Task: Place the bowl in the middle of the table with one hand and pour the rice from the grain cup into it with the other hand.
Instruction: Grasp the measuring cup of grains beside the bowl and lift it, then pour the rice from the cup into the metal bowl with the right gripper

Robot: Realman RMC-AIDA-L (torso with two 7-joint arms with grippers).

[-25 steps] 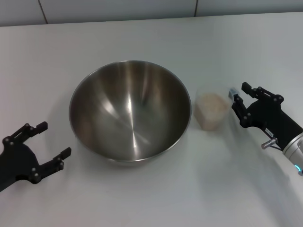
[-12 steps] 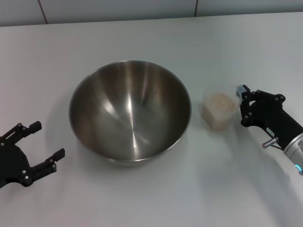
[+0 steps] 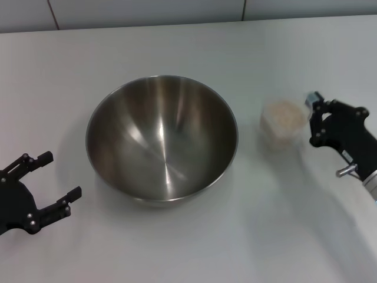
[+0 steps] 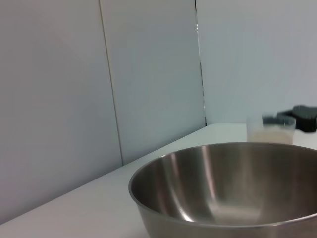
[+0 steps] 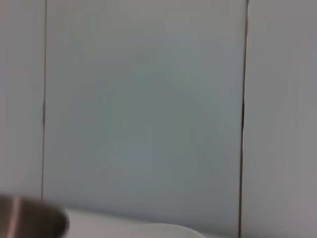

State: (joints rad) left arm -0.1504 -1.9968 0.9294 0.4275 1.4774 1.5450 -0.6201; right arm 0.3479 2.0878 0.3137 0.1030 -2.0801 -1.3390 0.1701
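The steel bowl [image 3: 162,138] stands in the middle of the white table [image 3: 177,35], empty, and it fills the lower part of the left wrist view [image 4: 228,188]. To its right is the clear grain cup [image 3: 284,122] holding pale rice [image 3: 284,112]. My right gripper [image 3: 312,118] is shut on the cup's right side, and the cup looks raised a little off the table. The cup [image 4: 271,131] also shows beyond the bowl's rim in the left wrist view. My left gripper [image 3: 62,174] is open at the lower left, apart from the bowl.
A grey panelled wall [image 3: 147,12] runs along the table's far edge. White table surface lies around the bowl on all sides. The right wrist view shows mostly the wall, with part of the bowl and a strip of table.
My right gripper closed on the grain cup and lifted it a little. My left gripper drew back slightly toward the lower left, then held still.
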